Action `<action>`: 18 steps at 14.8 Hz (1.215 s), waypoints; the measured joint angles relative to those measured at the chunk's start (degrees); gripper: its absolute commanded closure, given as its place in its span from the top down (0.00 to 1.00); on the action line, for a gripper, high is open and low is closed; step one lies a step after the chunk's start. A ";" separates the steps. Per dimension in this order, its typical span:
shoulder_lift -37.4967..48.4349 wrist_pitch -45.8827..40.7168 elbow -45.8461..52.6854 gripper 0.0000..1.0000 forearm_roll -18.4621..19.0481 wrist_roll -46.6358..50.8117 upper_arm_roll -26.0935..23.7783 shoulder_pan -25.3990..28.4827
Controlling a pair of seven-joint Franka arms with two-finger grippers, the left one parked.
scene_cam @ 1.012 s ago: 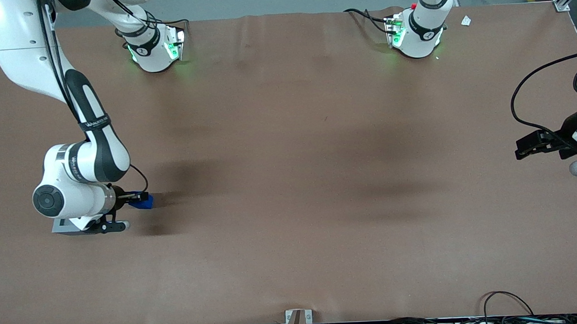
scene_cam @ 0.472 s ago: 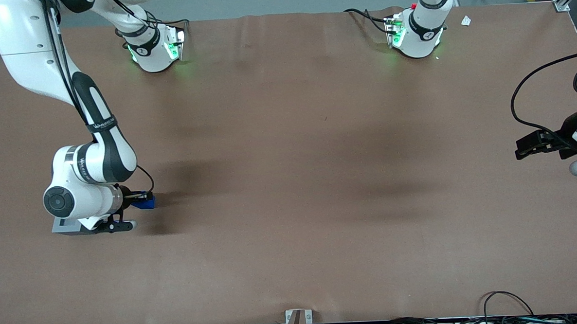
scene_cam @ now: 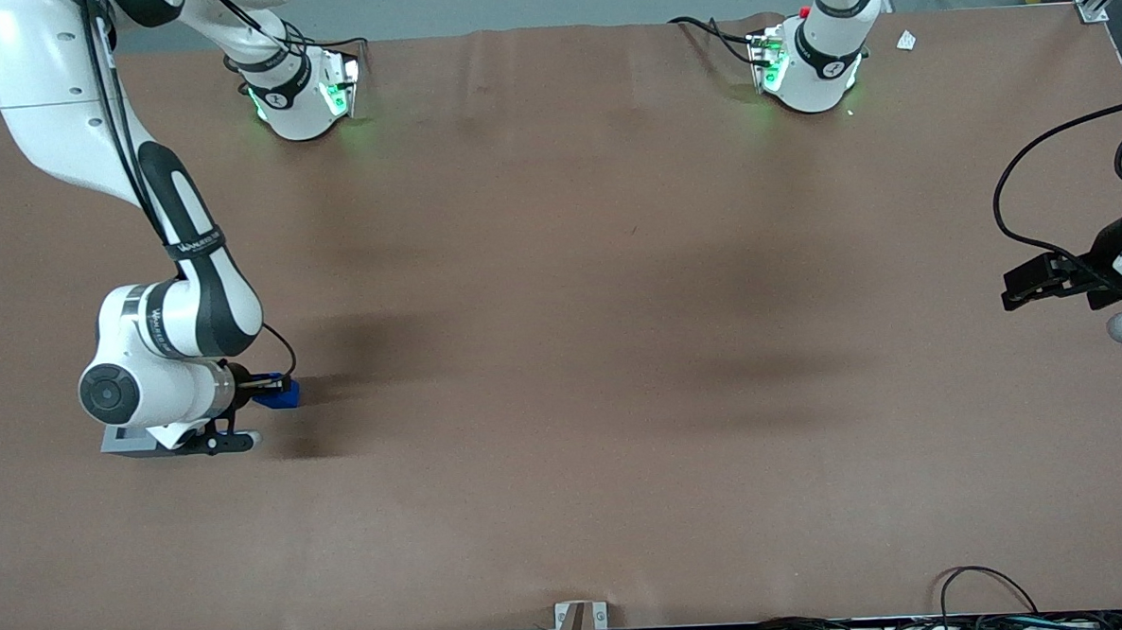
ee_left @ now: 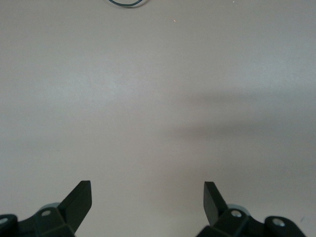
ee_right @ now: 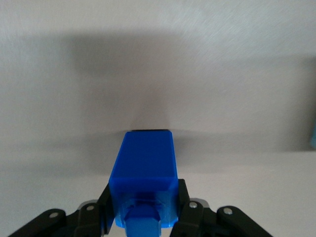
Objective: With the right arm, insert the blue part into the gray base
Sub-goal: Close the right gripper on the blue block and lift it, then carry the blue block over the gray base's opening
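Brown matte tabletop (scene_cam: 563, 353), wide and smooth, crossed by soft dark shadows, with gray floor past its edge farthest from the front camera. Toward the working arm's end of that tabletop, blue part (scene_cam: 278, 393) pinched between the two black fingers (ee_right: 183, 200) of the gripper (scene_cam: 263, 390), jaws pressed against its two sides. Seen from the right wrist camera, blue part (ee_right: 144, 175) sticking out from the gripper (ee_right: 143, 207), narrower stepped end nearest the wrist, wider end pointing away over pale surface and shadow. Just beside the blue part, nearer to the front camera and largely covered by the wrist, gray base (scene_cam: 129, 441), only a low gray edge showing; recess not visible. Above both, right arm (scene_cam: 176, 275), white with black bands, reaching down from its pedestal (scene_cam: 298, 94) with green lights at the tabletop edge farthest from the front camera. A second, matching pedestal (scene_cam: 810, 63) along the same edge, toward the parked arm's end. Loose black cables (scene_cam: 1000, 608) at the edge nearest the front camera, plus a small metal bracket (scene_cam: 579, 622) at mid-edge.
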State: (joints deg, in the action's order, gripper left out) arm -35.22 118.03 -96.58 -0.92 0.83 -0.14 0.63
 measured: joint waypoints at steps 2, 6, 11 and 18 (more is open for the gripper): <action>0.01 -3.23 2.88 0.13 0.03 0.00 0.26 -1.05; 0.06 -11.33 9.81 0.12 0.16 -0.03 0.37 -3.37; 0.04 -14.95 13.25 0.09 2.37 -0.09 0.38 -5.32; -0.61 -18.83 19.70 0.05 4.97 -0.75 0.46 -8.00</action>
State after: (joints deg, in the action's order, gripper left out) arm -35.82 99.20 -76.88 4.06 0.08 0.33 -7.38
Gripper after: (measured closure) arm 0.489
